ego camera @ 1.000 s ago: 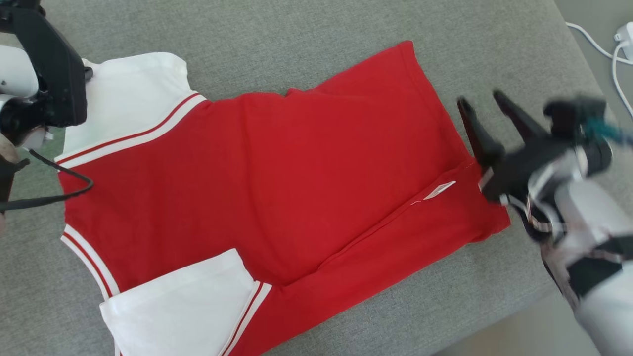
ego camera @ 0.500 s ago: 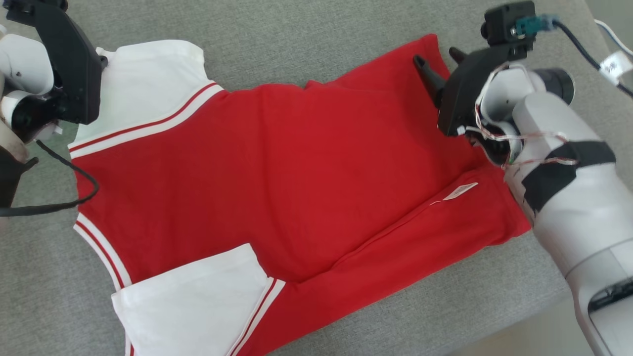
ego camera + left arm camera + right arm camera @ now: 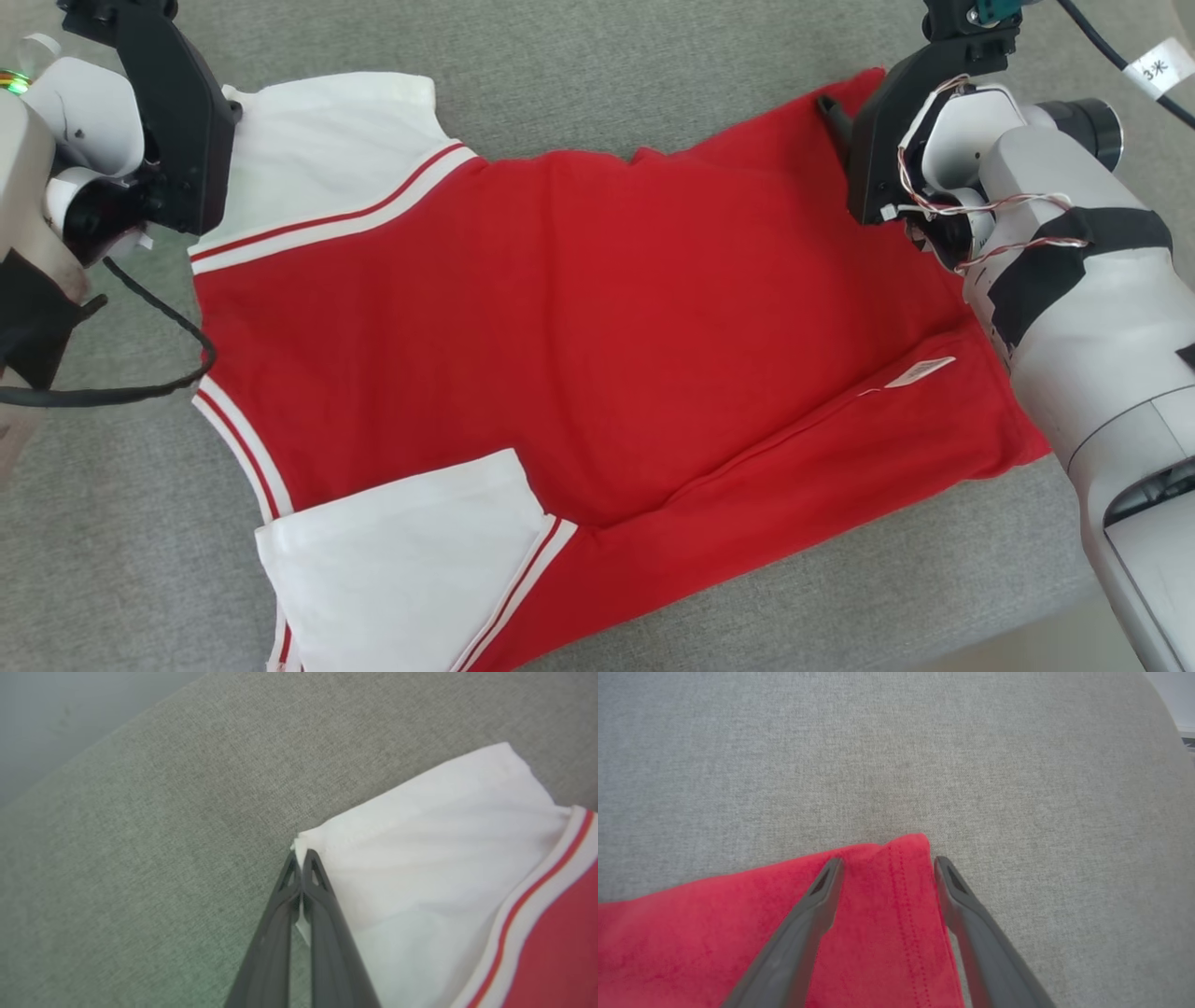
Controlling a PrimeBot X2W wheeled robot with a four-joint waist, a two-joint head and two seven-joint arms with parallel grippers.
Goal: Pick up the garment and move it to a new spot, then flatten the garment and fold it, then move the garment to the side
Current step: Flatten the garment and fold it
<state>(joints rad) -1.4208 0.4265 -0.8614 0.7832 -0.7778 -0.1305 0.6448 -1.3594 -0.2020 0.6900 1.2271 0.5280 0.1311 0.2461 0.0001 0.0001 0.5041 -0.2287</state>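
Likely a sitting room: a broad grey upholstered cushion (image 3: 896, 742) stretches under and ahead of the jaws of the right gripper (image 3: 888, 860), smooth floor (image 3: 56, 709) far beyond those of the left gripper (image 3: 301, 853).

garment (image 3: 579, 317): soft matt knit cloth, stitched hem
padded surface (image 3: 653, 75): coarse woven cloth, matt
left gripper (image 3: 299, 855): smooth matt dark plastic
right gripper (image 3: 888, 861): same matt plastic
right forearm (image 3: 1074, 345): glossy plastic shell

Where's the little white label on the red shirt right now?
In the head view, the white label lies at the right of the garment, along a fold line near its hem, beside the right forearm.
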